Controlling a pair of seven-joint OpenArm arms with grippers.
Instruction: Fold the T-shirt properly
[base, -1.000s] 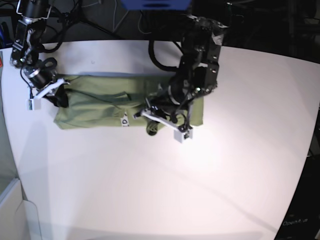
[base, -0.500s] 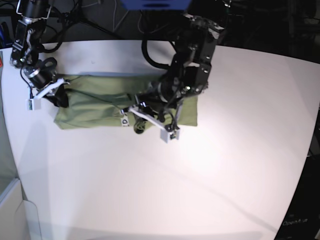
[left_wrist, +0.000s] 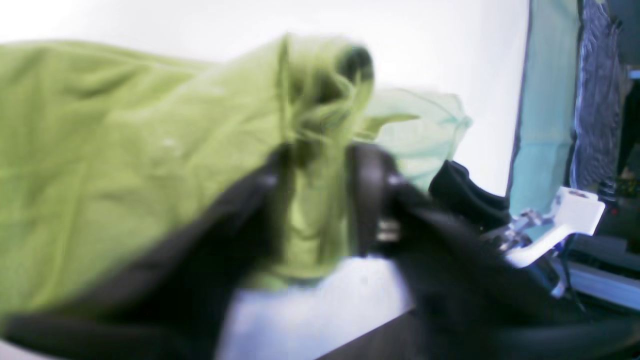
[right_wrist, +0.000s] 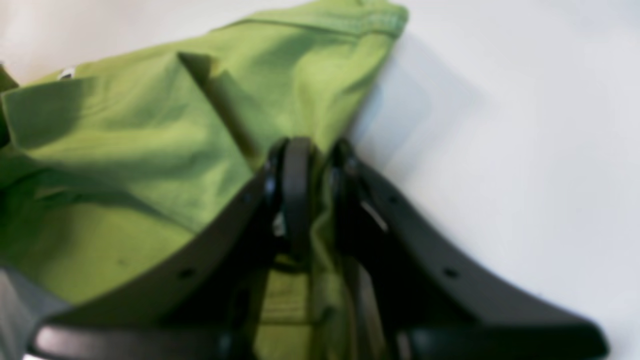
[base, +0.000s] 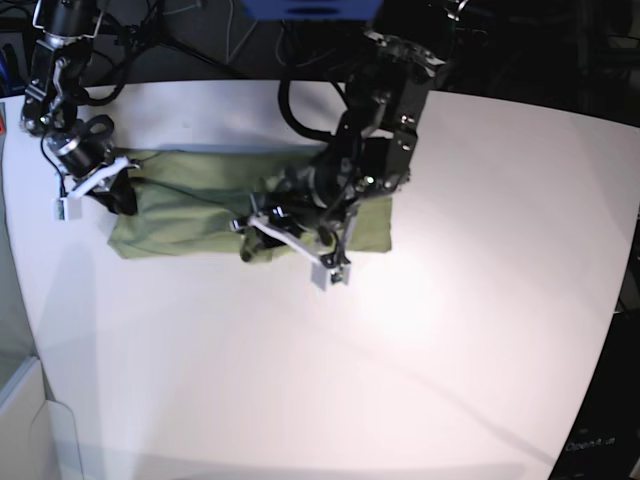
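Note:
The olive-green T-shirt lies as a long folded band on the white table, toward the back left. My left gripper is partly open around a bunched fold of the shirt near the band's front edge, lifted slightly. In the left wrist view the cloth runs up between the two dark fingers, and the gripper is blurred. My right gripper is shut on the shirt's left end. In the right wrist view the gripper pinches the cloth close to its edge.
The table's dark back edge runs behind both arms, with cables and a blue object beyond it. White tabletop stretches to the front and right. The left wrist view shows a white part of the other arm and a teal panel.
My left gripper has moved left along the shirt with the gripped fold, and the shirt's right end has drawn leftward with it. The right arm has not moved.

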